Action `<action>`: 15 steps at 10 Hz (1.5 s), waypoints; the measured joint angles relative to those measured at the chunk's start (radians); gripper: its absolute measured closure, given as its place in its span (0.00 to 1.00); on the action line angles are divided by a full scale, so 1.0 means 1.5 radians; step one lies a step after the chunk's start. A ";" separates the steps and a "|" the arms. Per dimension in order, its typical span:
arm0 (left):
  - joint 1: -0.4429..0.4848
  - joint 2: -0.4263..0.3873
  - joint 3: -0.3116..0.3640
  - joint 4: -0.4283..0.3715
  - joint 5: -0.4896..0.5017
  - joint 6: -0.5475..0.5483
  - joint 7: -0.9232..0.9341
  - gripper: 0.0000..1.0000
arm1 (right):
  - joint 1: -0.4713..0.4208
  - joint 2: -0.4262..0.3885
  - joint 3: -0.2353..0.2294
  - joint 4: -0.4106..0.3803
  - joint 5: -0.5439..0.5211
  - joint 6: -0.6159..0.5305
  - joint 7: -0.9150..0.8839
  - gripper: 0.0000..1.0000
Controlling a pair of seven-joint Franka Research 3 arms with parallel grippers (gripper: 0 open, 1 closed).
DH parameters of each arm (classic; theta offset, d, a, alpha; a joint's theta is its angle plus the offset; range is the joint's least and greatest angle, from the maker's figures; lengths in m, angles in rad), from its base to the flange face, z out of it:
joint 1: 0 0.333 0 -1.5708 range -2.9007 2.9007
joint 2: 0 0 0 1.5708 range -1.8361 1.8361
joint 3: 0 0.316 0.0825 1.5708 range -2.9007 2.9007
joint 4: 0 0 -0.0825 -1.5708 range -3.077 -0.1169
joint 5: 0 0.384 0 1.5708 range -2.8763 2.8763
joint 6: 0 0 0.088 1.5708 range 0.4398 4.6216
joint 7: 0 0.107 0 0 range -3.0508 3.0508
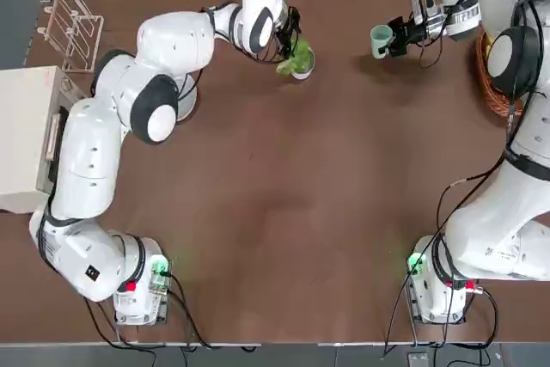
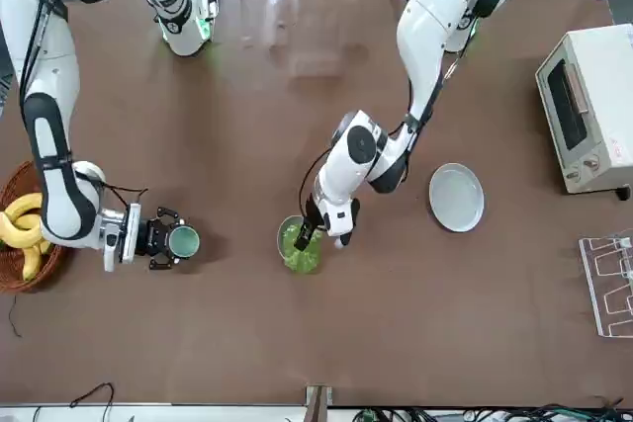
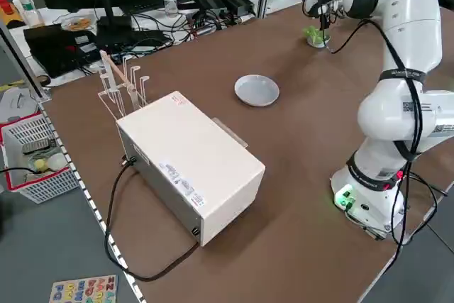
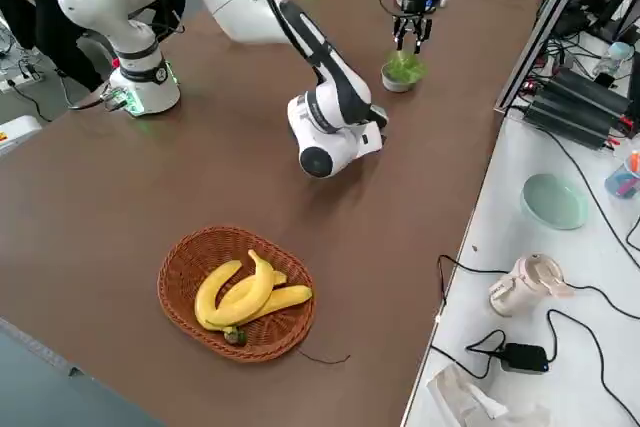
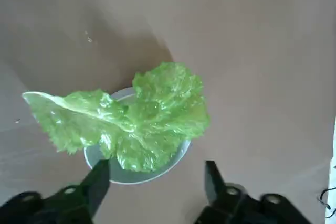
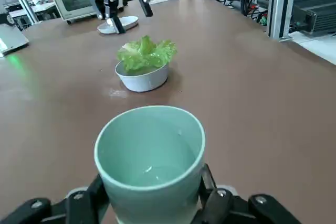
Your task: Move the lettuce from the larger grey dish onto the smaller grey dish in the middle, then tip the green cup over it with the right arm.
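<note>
Two arms work at the far half of the table. The lettuce lies in the bowl, spilling over its rim, at about twelve o'clock from the table's middle in the top view. The left gripper hovers just above it with its fingers spread wide and holding nothing; the leaf sits clear of both tips in the left wrist view. The plate lies bare at roughly nine o'clock of the bowl in the top view, largely hidden there under the left arm, and shows plainly from the front.

At about three o'clock of the bowl, well apart from it, the right gripper has its fingers closed on the cup, one at each side of its body. The cup stands upright with its mouth open to the camera. A basket of bananas rests at the table's right edge.
</note>
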 joint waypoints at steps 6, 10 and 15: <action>0.132 -0.141 0.006 -0.008 0.010 -0.279 0.002 0.00 | 0.119 -0.026 0.000 -0.023 0.053 0.115 0.096 0.31; 0.248 -0.221 0.004 -0.048 0.046 -0.401 0.104 0.00 | 0.204 -0.055 -0.009 -0.025 0.055 0.171 0.216 0.31; 0.369 -0.350 0.003 -0.060 0.051 -0.602 0.579 0.00 | 0.379 -0.065 -0.127 -0.030 0.056 0.204 0.359 0.31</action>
